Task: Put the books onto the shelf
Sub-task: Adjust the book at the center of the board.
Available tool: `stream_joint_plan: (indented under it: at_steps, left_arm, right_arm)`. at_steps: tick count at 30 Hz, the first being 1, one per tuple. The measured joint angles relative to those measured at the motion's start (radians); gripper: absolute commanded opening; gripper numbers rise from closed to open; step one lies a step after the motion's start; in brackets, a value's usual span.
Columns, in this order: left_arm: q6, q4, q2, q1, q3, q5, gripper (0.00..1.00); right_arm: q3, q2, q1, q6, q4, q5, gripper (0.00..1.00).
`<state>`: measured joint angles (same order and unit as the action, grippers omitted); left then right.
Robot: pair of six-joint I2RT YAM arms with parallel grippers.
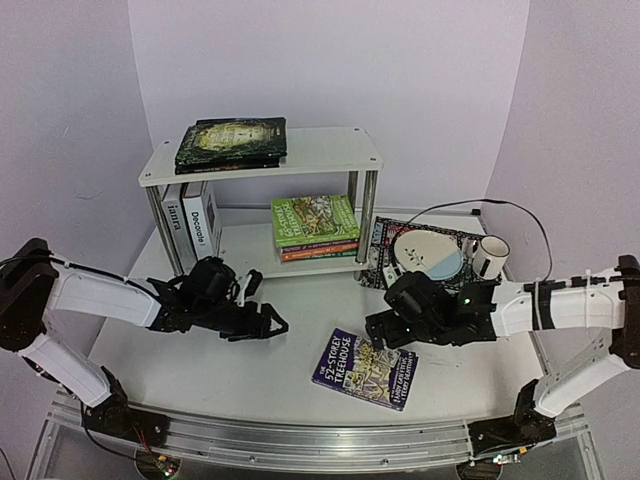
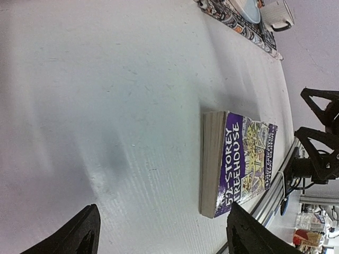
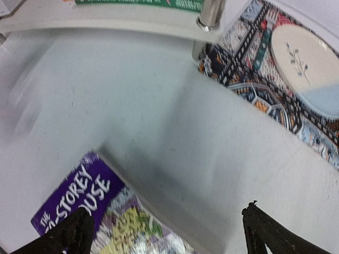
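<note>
A purple "52-Storey Treehouse" book point(image 1: 365, 368) lies flat on the table near the front, between my two grippers. My left gripper point(image 1: 270, 305) hovers open to its left, and the book point(image 2: 238, 161) lies ahead of the right finger in the left wrist view. My right gripper point(image 1: 378, 332) is open just above the book's far edge, with the cover point(image 3: 90, 211) under its left finger. The white shelf point(image 1: 330, 150) stands at the back. Dark books point(image 1: 232, 142) lie on its top board, two white hardbacks point(image 1: 190, 220) stand below at the left, and a green and orange stack point(image 1: 315, 225) lies on the lower board.
A patterned mat point(image 1: 385, 245) right of the shelf carries a plate point(image 1: 428, 255) and a mug point(image 1: 490, 255). A chrome shelf post point(image 3: 211, 13) stands next to the mat's corner. The metal rail point(image 1: 300, 440) runs along the table's front edge.
</note>
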<state>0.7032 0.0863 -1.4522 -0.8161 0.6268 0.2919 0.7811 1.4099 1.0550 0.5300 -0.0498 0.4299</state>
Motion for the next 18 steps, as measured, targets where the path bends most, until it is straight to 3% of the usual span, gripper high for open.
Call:
stream_joint_plan:
  at_steps: [8, 14, 18]
  left_arm:
    - [0.005, 0.037, -0.17, -0.071, 0.113, 0.034, 0.84]
    - [0.006, 0.043, -0.236, -0.075, 0.168, 0.067, 0.83]
    - [0.012, 0.051, -0.257, -0.083, 0.188, 0.082, 0.83]
  right_arm:
    - [-0.151, -0.255, 0.0, 0.223, 0.233, -0.056, 0.97]
    - [-0.25, -0.288, 0.0, 0.398, 0.231, -0.169, 0.73]
    - [-0.3, -0.22, 0.0, 0.475, 0.174, -0.262, 0.68]
